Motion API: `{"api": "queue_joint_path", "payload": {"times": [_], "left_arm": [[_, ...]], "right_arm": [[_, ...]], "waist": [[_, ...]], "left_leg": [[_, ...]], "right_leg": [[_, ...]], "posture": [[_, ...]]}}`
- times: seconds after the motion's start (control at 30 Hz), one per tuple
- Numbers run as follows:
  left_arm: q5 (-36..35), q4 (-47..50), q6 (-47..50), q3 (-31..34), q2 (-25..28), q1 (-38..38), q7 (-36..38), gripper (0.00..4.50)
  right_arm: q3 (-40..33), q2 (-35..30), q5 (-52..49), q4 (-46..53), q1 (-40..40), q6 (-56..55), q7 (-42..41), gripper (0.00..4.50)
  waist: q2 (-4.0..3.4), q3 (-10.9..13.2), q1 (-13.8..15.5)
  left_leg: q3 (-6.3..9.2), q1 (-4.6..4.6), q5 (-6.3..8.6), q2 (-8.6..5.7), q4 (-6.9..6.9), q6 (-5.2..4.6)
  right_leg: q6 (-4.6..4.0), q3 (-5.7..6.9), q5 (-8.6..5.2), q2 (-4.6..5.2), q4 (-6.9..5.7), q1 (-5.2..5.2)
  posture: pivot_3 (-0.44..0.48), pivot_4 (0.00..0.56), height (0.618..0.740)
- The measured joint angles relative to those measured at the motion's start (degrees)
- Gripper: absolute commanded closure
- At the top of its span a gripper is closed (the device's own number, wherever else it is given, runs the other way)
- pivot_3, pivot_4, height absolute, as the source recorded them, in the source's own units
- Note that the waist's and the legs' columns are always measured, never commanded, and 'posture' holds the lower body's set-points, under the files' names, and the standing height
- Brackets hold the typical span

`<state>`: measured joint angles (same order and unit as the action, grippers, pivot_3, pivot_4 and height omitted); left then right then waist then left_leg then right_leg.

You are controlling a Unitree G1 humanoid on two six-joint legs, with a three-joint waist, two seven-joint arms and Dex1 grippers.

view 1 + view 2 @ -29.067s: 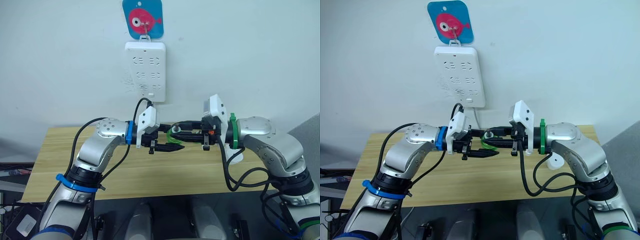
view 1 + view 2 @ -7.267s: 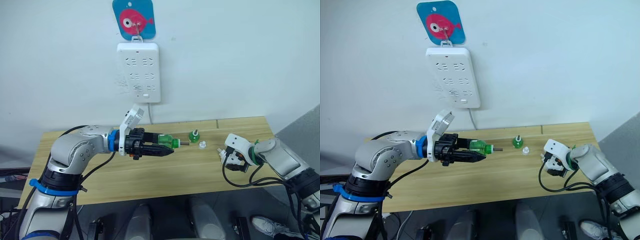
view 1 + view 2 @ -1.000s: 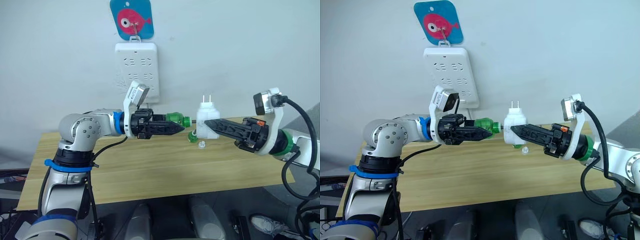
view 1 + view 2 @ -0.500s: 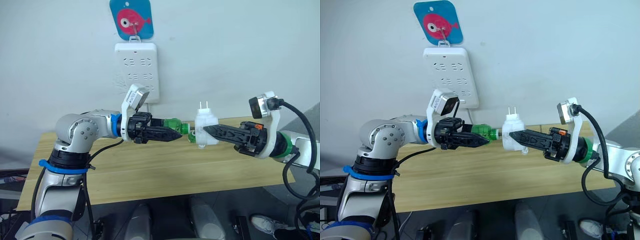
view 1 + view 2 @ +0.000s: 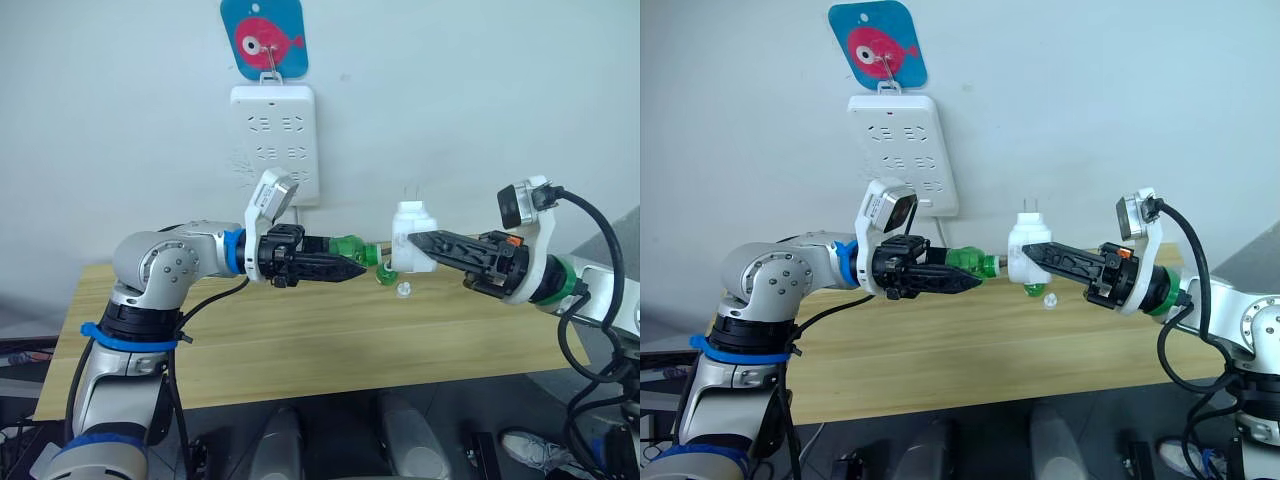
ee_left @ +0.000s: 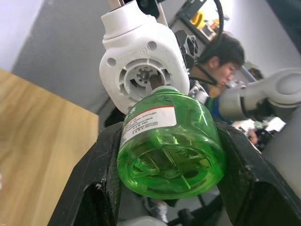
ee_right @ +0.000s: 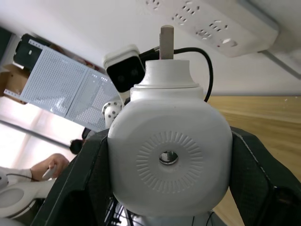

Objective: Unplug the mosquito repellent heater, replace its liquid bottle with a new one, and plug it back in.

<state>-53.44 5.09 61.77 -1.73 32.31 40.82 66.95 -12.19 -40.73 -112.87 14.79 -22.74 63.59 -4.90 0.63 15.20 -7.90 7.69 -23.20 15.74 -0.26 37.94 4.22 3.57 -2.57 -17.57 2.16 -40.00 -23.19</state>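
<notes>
Now the left gripper and right gripper are nearer each other than a second ago. Left is clamped on the green liquid bottle, neck just short of the underside of the mosquito repellent heater; it's not seated yet. Right is closed around the heater, held above the table, prongs up. A second green bottle is half hidden behind. Left wrist view shows the heater's socket; right wrist view shows its face hole, power strip above.

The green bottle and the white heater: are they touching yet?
Not yet. In the left wrist view the green bottle has its neck short of the socket underneath the white heater, the wick showing in the gap.
</notes>
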Motion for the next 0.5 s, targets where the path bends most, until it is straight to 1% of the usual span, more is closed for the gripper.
{"api": "queue_joint_path", "payload": {"times": [0.17, 0.33, 0.5], "left_arm": [[-0.32, -0.21, 0.53, 0.58, -0.16, 0.02, -0.25, 2.20], [-0.94, -1.55, 2.48, 1.26, -0.72, 1.21, -0.25, 2.20], [-0.43, -3.36, 2.09, 1.18, -0.48, 2.84, 0.36, 2.20]], "right_arm": [[-0.69, 1.32, 0.00, 0.17, 0.02, 0.43, 1.07, 1.55], [-1.12, 1.32, 0.01, 0.23, 0.03, 0.71, 0.65, 1.55], [-2.11, 0.54, 0.18, -0.19, 0.02, 0.87, -0.03, 1.55]], "waist": [[0.00, 0.00, -0.03], [0.00, 0.00, 0.00], [0.00, 0.00, -0.06]], "left_leg": [[0.00, 0.01, 0.00, 0.00, -0.01, 0.00], [0.00, 0.00, 0.00, -0.01, 0.00, -0.01], [-0.01, 0.01, 0.00, 0.00, -0.01, 0.00]], "right_leg": [[0.00, 0.00, 0.00, -0.01, 0.00, 0.00], [0.00, 0.01, 0.00, -0.01, 0.00, 0.00], [0.00, 0.00, 0.00, -0.01, -0.01, 0.00]], "posture": [[-0.183, 0.232, 0.740], [-0.183, 0.231, 0.740], [-0.185, 0.229, 0.740]]}}
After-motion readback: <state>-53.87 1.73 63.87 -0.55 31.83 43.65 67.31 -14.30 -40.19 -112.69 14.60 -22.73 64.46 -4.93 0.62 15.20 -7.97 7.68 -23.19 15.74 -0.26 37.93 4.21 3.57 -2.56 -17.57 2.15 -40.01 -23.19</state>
